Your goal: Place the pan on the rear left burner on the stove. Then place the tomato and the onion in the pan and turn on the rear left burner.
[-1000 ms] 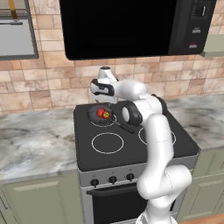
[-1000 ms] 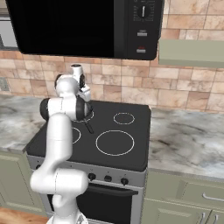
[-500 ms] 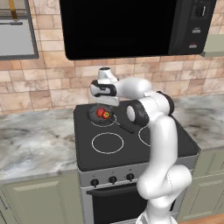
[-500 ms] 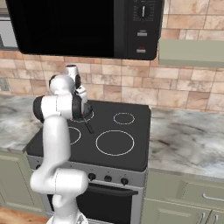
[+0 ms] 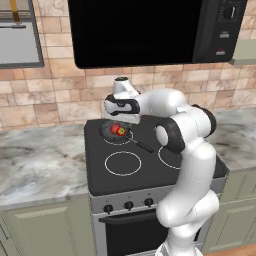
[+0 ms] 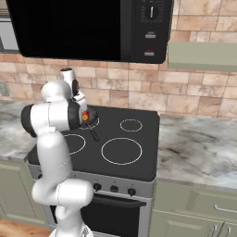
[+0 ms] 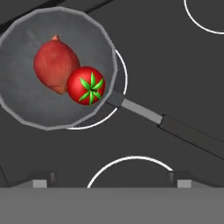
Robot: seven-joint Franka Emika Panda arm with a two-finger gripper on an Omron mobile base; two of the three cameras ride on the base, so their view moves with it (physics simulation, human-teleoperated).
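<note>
The pan [image 7: 52, 65], holding the tomato [image 7: 86, 85] and onion [image 7: 56, 63], sits on the far left burner [image 7: 121, 78]. The gripper [image 7: 111, 179], jaws apart, is empty. The matching knob [image 5: 108, 208] should be approached squarely.

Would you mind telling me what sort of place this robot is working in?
A rendered home kitchen, it seems: a stove with ringed black cooktop, a microwave above it, and marble-look counters over green cabinets.

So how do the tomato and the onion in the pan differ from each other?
The tomato is bright shiny red with a green star-shaped stem cap; the onion is a duller reddish brown with no green. The tomato looks rounder and smaller, while the onion is larger and tapers to a small point. Both lie side by side, apparently touching, inside the pan.
</note>
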